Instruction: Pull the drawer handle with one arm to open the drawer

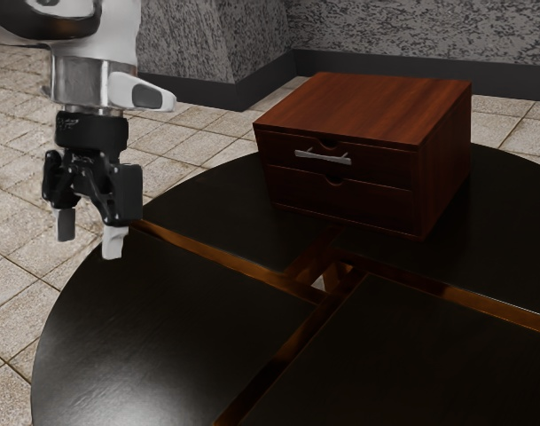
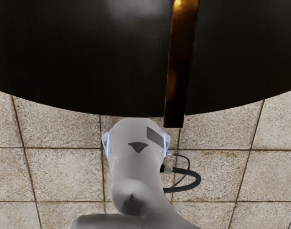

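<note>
A dark red wooden cabinet [image 1: 367, 146] stands at the far side of the round black table [image 1: 181, 346]. Its upper drawer front [image 1: 340, 161] carries a silver bar handle [image 1: 323, 157] and sits flush with the cabinet face, as does the lower drawer front. My gripper [image 1: 90, 235] hangs over the table's edge at the exterior view's left, well short of the cabinet. It points down and is open, with nothing between its fingers [image 1: 114, 241].
Brown wooden strips [image 1: 323, 266] cross the table top and meet in front of the cabinet. Under my hand lie the table's rim [image 2: 88, 95], the beige tiled floor [image 2: 54, 167] and my own white arm base [image 2: 135, 171]. A grey stone wall [image 1: 216, 35] runs behind.
</note>
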